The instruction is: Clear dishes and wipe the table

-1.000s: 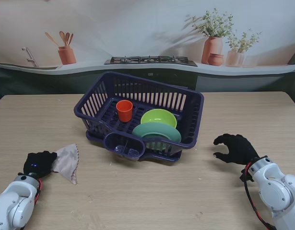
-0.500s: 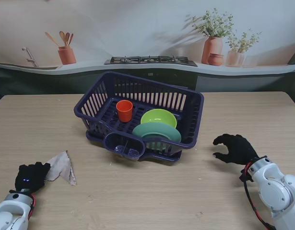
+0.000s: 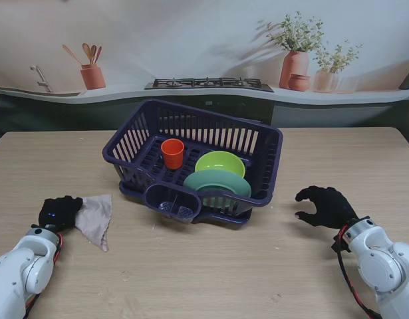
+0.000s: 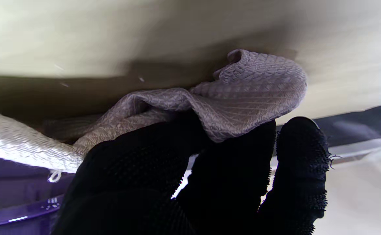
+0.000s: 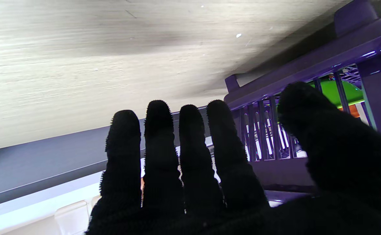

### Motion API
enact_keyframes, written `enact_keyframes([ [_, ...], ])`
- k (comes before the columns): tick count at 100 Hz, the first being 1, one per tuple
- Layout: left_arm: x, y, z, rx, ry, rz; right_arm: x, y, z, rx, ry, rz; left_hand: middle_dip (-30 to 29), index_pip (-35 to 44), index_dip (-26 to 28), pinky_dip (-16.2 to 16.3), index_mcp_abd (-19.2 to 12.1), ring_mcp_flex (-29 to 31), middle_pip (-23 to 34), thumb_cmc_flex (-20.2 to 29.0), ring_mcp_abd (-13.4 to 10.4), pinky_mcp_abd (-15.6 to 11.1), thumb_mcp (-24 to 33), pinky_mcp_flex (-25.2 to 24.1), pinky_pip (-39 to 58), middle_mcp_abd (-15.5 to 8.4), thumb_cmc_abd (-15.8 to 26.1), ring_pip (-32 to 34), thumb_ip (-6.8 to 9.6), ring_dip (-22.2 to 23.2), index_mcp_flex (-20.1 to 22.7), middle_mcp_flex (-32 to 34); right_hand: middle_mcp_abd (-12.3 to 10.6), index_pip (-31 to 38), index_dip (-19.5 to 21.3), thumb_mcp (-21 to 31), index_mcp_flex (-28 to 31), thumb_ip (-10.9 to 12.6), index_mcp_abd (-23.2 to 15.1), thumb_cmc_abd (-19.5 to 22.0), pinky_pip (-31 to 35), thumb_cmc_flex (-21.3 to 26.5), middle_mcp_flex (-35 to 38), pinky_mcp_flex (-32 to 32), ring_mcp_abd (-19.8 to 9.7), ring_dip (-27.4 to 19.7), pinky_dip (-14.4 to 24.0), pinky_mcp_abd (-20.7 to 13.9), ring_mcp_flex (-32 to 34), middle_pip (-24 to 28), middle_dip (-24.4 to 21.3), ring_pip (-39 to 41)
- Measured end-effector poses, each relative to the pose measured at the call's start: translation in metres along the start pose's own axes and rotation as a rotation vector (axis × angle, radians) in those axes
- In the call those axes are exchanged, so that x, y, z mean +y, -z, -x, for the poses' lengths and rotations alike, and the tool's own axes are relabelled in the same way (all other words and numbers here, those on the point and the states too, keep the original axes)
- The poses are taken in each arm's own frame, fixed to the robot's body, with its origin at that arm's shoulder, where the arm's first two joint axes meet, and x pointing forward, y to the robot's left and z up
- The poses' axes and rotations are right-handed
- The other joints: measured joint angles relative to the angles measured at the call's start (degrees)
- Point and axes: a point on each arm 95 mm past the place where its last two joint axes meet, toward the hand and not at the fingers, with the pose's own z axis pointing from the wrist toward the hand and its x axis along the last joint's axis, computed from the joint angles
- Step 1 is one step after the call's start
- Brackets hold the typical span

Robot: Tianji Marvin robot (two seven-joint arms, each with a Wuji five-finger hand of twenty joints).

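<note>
- Table (image 3: pixel 211 279): wiping appears underway near its left edge; dishes already sit in the rack (image 3: pixel 271 153).
- Cloth (image 3: pixel 96 216): bunched under the left hand (image 3: pixel 58 211), loosely gripped; it could slip free mid-stroke.
- Right hand (image 3: pixel 326 206): spread, empty, near the right edge.

Light wood tabletop (image 3: pixel 211 279); behind it a printed kitchen backdrop (image 3: pixel 191 40): gas hob (image 3: pixel 209 84), utensil pot (image 3: pixel 92 76), potted plants (image 3: pixel 298 53), pale wall.
</note>
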Motion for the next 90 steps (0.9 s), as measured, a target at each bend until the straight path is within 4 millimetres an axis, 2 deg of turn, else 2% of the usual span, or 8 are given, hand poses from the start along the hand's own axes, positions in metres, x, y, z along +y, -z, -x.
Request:
enact_keyframes([
  [25, -0.009, -0.036, 0.008, 0.011, 0.011, -0.019, -0.001, 0.0, 0.0, -0.011, 0.002, -0.001, 0.0, -3.4, -2.9, 0.0, -0.6, 0.0, 0.0, -0.6, 0.0, 0.0, -0.2, 0.1, 0.0, 0.0, 0.1, 0.0, 0.0, 0.0, 0.0, 0.0, 0.0, 0.0, 0.0, 0.0, 0.0, 0.0, 0.0, 0.0, 0.0, 0.0, 0.0, 0.0, 0.0, 0.0, 0.0, 0.0, 0.0, 0.0, 0.0, 0.0],
  [46, -0.023, -0.043, 0.007, 0.022, 0.019, 0.016, -0.001, -0.001, 0.001, -0.012, 0.002, -0.003, 0.0, -3.4, -3.4, 0.0, -0.6, 0.0, 0.0, -0.6, 0.0, 0.0, -0.2, 0.1, 0.0, 0.0, 0.1, 0.0, -0.01, 0.0, 0.0, 0.0, 0.0, 0.0, 0.0, 0.0, 0.0, 0.0, 0.0, 0.0, 0.0, 0.0, 0.0, 0.0, 0.0, 0.0, 0.0, 0.0, 0.0, 0.0, 0.0, 0.0],
  [64, -0.038, -0.024, 0.006, -0.014, 0.06, -0.028, -0.001, -0.001, 0.002, -0.014, 0.002, -0.001, 0.0, -3.4, -3.6, 0.0, -0.6, 0.0, 0.0, -0.6, 0.0, 0.0, -0.2, 0.1, 0.0, 0.0, 0.1, 0.0, -0.02, 0.0, 0.0, 0.0, 0.0, 0.0, 0.0, 0.0, 0.0, 0.0, 0.0, 0.0, 0.0, 0.0, 0.0, 0.0, 0.0, 0.0, 0.0, 0.0, 0.0, 0.0, 0.0, 0.0],
  [90, -0.026, 0.027, 0.004, -0.053, 0.004, 0.008, -0.002, 0.0, 0.003, -0.015, -0.002, 0.0, 0.0, -3.5, -4.1, 0.0, -0.5, 0.1, 0.0, -0.6, 0.0, 0.0, -0.2, 0.1, 0.0, 0.0, 0.1, 0.0, -0.03, 0.0, 0.0, 0.0, 0.0, 0.0, 0.0, 0.0, 0.0, 0.0, 0.0, 0.0, 0.0, 0.0, 0.0, 0.0, 0.0, 0.0, 0.0, 0.0, 0.0, 0.0, 0.0, 0.0],
])
